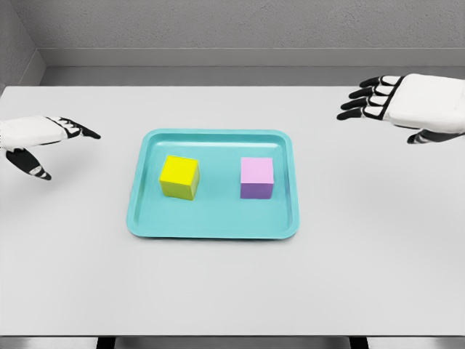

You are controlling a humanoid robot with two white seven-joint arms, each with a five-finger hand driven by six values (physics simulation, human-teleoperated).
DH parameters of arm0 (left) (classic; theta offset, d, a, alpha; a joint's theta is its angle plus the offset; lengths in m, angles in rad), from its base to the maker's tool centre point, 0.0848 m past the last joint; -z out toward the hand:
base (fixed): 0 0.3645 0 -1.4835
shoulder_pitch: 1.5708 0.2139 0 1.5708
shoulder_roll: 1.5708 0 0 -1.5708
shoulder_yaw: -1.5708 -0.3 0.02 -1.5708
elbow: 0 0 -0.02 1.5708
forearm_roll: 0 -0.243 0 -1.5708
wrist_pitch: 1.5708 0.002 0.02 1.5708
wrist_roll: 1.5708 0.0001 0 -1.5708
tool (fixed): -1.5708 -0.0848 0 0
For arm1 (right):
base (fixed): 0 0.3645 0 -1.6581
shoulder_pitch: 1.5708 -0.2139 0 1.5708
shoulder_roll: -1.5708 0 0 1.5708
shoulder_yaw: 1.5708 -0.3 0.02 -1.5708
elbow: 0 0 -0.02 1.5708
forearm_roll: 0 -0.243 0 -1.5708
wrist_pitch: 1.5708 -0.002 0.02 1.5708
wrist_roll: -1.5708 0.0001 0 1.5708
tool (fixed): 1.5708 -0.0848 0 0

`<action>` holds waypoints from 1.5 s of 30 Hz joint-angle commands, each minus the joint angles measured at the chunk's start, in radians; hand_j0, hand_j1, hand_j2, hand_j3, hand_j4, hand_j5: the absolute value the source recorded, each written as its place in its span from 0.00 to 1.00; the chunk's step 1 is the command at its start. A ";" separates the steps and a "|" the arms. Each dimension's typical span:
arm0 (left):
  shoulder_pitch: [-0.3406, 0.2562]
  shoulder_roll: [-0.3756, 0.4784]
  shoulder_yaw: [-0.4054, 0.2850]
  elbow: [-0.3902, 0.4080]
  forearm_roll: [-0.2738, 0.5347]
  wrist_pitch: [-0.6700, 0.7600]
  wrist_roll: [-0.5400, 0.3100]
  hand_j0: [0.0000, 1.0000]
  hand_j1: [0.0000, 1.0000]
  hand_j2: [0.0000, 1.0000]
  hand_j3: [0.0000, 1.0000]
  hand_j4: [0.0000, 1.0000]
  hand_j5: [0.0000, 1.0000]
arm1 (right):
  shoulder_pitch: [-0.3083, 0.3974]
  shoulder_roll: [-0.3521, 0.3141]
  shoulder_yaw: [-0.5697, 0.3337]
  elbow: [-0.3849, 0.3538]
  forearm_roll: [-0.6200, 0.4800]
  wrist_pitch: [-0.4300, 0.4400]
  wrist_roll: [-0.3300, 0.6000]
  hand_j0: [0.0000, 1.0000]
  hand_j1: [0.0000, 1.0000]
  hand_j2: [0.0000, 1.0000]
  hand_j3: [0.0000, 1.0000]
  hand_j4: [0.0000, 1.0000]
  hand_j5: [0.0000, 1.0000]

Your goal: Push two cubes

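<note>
Neither the yellow cube point(179, 177) nor the pink cube point(257, 178) inside the teal tray point(212, 227) is pushed yet; my left robot hand point(43, 138) and right robot hand point(407, 102) hover open, well outside the tray.

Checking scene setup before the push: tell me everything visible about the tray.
The tray is a shallow teal rectangle with rounded corners and a low raised rim, smooth and plastic-looking. It lies flat on the white table, near its middle. Inside, a yellow cube sits left of centre, turned slightly, and a pink cube sits right of centre; the two are apart. Neither the left hand nor the right hand touches it; both are out to its sides.
</note>
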 commanded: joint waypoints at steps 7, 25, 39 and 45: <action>-0.037 -0.018 -0.033 -0.001 -0.001 0.003 0.000 0.02 0.02 0.02 0.02 0.02 0.02 | 0.003 0.044 0.014 0.023 -0.001 0.003 0.000 1.00 1.00 1.00 1.00 1.00 1.00; -0.064 -0.130 -0.103 -0.156 -0.155 0.003 0.000 0.00 0.00 0.00 0.00 0.00 0.00 | -0.031 0.219 0.255 0.023 0.160 0.003 0.000 0.00 0.00 0.00 0.00 0.00 0.00; -0.080 -0.217 -0.184 -0.190 -0.411 0.003 0.000 0.01 0.01 0.01 0.01 0.01 0.01 | -0.075 0.299 0.299 0.104 0.228 0.003 0.000 0.00 0.00 0.00 0.00 0.00 0.00; -0.080 -0.217 -0.182 -0.188 -0.415 0.003 0.000 0.01 0.01 0.01 0.01 0.01 0.01 | -0.094 0.351 0.330 0.225 0.234 0.003 0.000 0.00 0.00 0.00 0.00 0.00 0.00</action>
